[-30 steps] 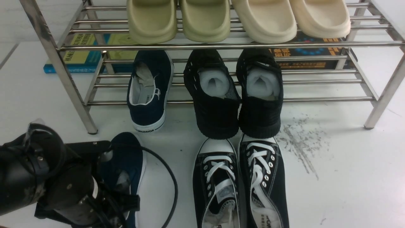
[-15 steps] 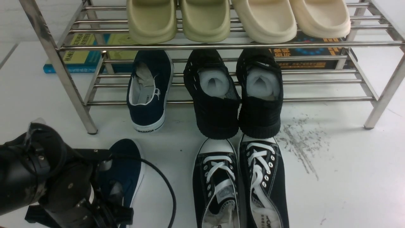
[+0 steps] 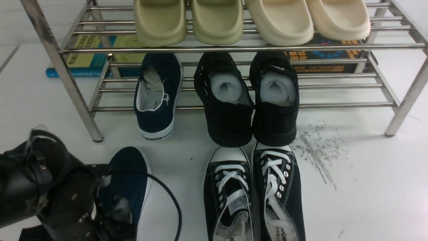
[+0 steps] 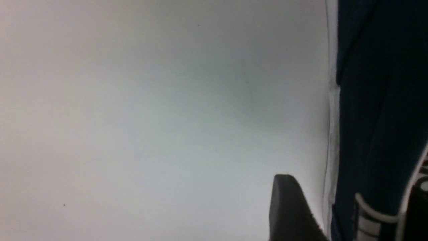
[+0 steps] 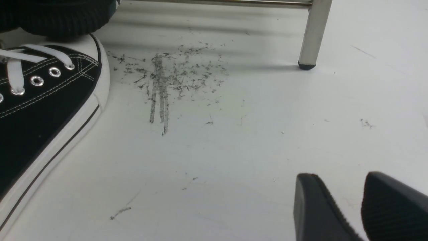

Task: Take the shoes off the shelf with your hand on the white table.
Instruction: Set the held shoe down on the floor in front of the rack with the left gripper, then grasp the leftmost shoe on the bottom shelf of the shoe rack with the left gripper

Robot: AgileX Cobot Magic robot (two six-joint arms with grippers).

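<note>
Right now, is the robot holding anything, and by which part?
The left tool has let go of one navy-blue slip-on and holds nothing; the right tool holds nothing.

"WARRIOR" in dark capitals on white heel sole of navy slip-on [image 3: 155, 100]; Chinese print on yellow-blue book [image 3: 83, 57] and dark book [image 3: 329, 65], too small to read; cut-off letters on lace-up sneakers' [image 3: 254, 194] insoles.

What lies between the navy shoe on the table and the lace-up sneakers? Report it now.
In the front view, a black cable loops over the otherwise bare white table between the navy shoe and the lace-up sneakers.
</note>
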